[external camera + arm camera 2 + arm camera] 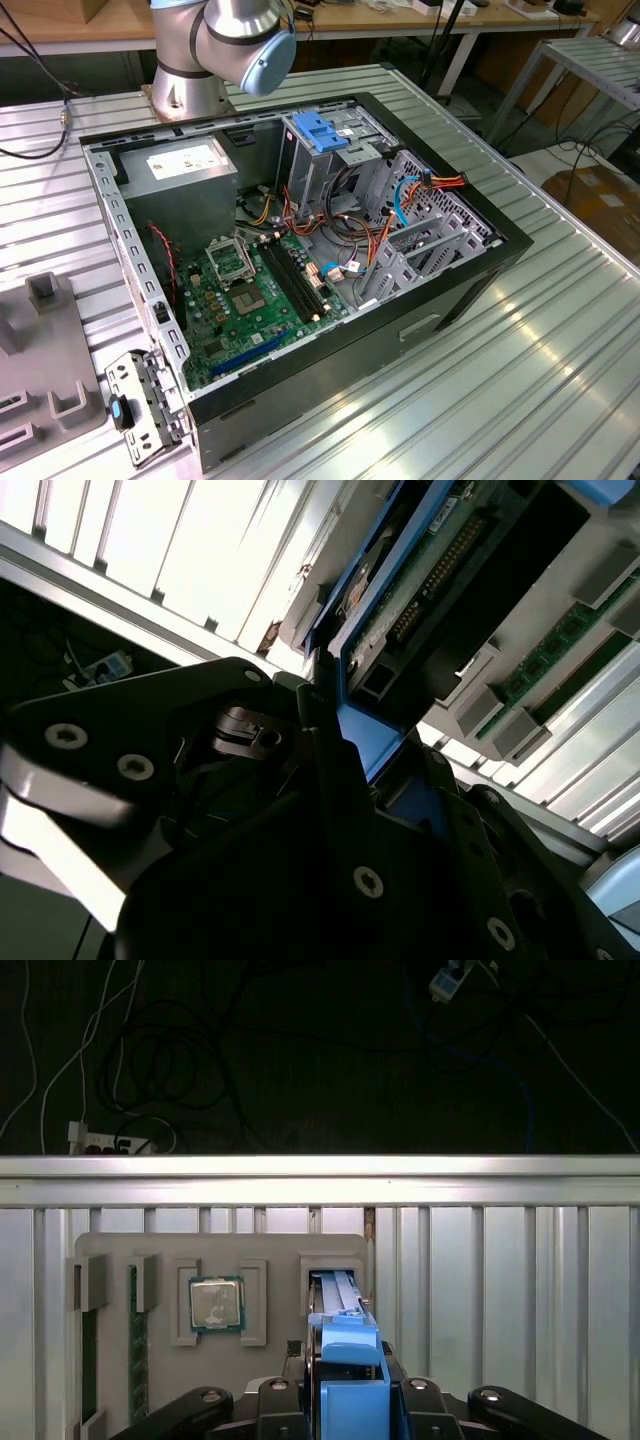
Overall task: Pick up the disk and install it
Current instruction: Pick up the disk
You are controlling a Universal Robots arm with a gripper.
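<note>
First wrist view: gripper clamped on the disk, which stands in its tray slot

The gripper (347, 1368) is closed on the blue end of the disk (335, 1292). The disk stands on edge in a slot of the grey tray (270, 1250), and a chip (216, 1304) sits in the neighbouring pocket. The second wrist view shows the same hold from close by. The blue rail is pinched between the dark jaws, and the disk's green circuit board faces the camera.

In the exterior view the open case (440, 290) sits mid-frame on the table (560, 380). The cage (318, 150) is at upper centre, with loose cables (370, 240) just beside it. The tray lies at lower left, outside the case.

Risks, as a judgement: the hold is on a plastic rail at one end only, so the disk may tilt or slip once it leaves the slot. A crooked pull could jam it against the slot walls (and drag the tray along). Near the cage, those cables could snag the disk or block its seat.
</note>
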